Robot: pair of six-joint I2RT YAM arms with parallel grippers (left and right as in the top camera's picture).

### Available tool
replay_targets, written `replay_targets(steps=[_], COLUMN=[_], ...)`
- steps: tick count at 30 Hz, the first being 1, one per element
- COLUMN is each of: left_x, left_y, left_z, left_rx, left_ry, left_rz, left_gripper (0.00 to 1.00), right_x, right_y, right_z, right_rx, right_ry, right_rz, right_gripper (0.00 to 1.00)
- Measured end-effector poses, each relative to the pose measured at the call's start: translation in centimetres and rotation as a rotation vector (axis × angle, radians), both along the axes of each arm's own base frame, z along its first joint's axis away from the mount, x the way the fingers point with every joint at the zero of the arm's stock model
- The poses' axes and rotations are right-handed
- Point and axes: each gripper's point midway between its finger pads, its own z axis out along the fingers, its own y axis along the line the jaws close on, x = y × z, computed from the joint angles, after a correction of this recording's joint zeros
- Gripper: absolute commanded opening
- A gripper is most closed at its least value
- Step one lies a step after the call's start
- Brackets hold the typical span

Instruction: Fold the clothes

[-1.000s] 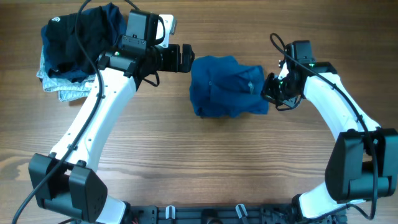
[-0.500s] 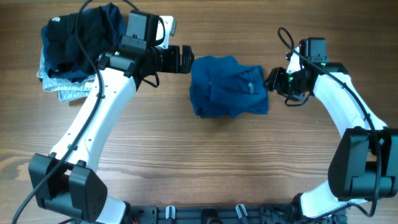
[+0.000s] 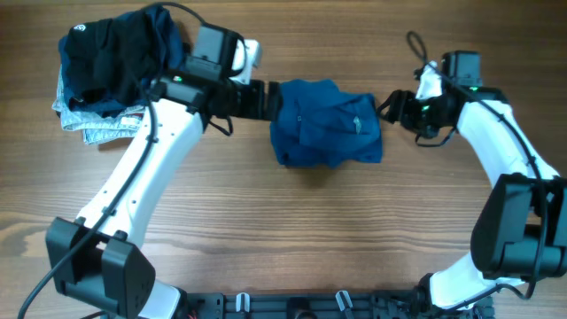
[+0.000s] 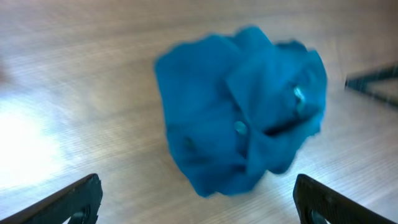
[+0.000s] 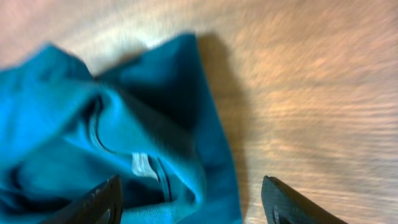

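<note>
The clothes lie bunched in a teal-blue heap at the middle of the table, with small buttons showing on the clothes in the left wrist view. My left gripper sits just at the heap's left edge, open, its dark fingers wide apart over bare wood. At the heap's right edge, a little apart from it, my right gripper is open. In the right wrist view the edge of the clothes with a white label lies below and between its spread fingers, not pinched.
A black garment with a small white logo is piled at the far left corner on a light-blue denim piece. Wooden table stretches in front of the heap.
My right gripper has opened, let go of the garment's right edge and drawn back to the right. My left arm has moved right, up to the heap's left edge.
</note>
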Motion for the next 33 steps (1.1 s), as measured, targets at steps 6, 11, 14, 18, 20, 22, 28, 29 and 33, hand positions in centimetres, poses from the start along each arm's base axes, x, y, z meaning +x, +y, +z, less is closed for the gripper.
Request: replay_targets(steps=[6,11,14,18,20,22,28,29,33], left_x=[0.1,3.5,4.5,4.6,4.6,4.1,1.2,1.1,1.2], left_y=[-4.1,-5.7,-6.6,-9.3,-11.6,-14.1,-18.7,-18.8,-18.6], left_z=[-3.2,-6.8,-9.8,-12.3,-11.6,-10.8,-10.3,-10.4,-12.2], left_rx=[-0.016,-0.064,-0.076,-0.099,-0.134,-0.165,-0.173,-0.170,-0.145], left_ry=[0.045,0.045,0.077,0.079,0.033,-0.007,-0.045,-0.047,-0.030], left_rz=[-0.051,0.020,0.054,0.029,-0.010,-0.057,-0.149,-0.150,-0.141], left_gripper=[0.11,0.04,0.04,0.04,0.04,0.04,0.04,0.04,0.04], right_x=[0.6,-0.1,-0.1,-0.1,-0.1,-0.1,-0.1,-0.1,-0.1], right_y=[-0.9,-0.7,-0.7,-0.7,-0.7,-0.7,-0.7,-0.7,-0.7], right_z=[0.8,0.6,0.6,0.6,0.6,0.6,0.6,0.6,0.6], right_rx=[0.019,0.029,0.029,0.029,0.029,0.029,0.029,0.029,0.029], right_ry=[-0.024,0.000,0.003,0.003,0.003,0.003,0.004,0.004,0.003], right_rz=[-0.014,-0.001,-0.001,-0.001,-0.001,-0.001,-0.001,-0.001,-0.001], right_gripper=[0.38,0.22,0.21,0.21,0.21,0.21,0.21,0.21,0.21])
